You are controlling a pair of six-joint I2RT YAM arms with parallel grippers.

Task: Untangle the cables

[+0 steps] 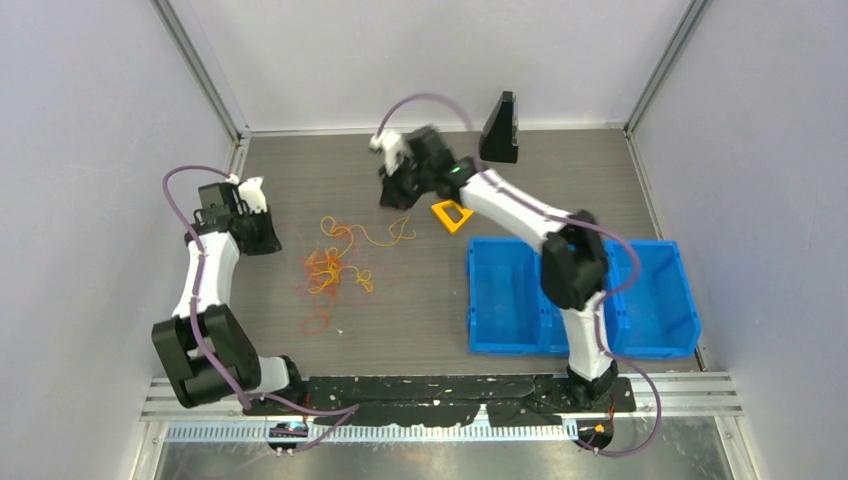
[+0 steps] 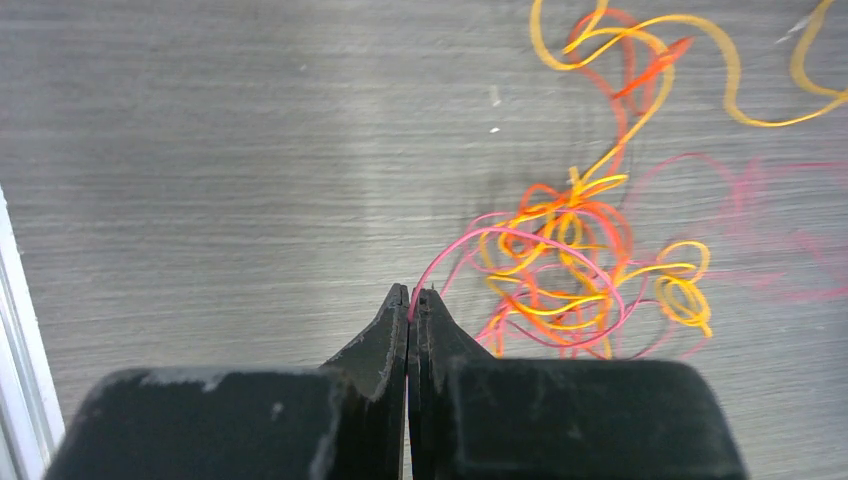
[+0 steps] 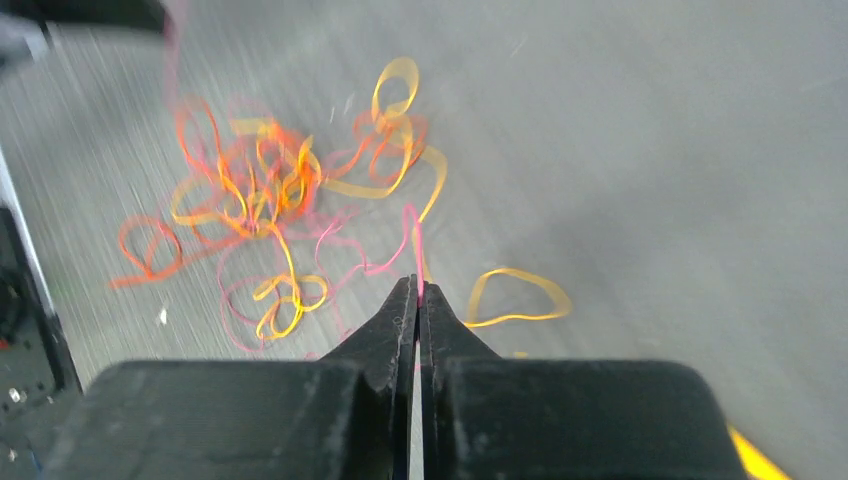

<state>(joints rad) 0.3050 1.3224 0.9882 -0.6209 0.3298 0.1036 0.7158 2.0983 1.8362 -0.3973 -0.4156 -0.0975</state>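
Grey wood-grain desk (image 1: 420, 330) inside pale walls.

Top view: cables (image 1: 330, 268) in orange, yellow and red, heaped between the two pincers and nearer the left pincer (image 1: 262, 235). The right pincer (image 1: 392, 195) is blurred. The state of neither can be read here.

Left wrist view: pincer (image 2: 410, 296) together, clamped on a pink strand (image 2: 500, 235) at the very tips. The heap lies just ahead of the tips and to their right.

Right wrist view: pincer (image 3: 417, 290) together on a pink strand (image 3: 408, 225) rising from the tips. The heap lies ahead and to the left. Whether both hold one strand, I cannot tell.

Handling, as judged: draw the pincers apart slowly and low. If the whole heap drags along, ease off and regrip nearer the snarl. The tip-holds look slight, so a jerk may slip them.
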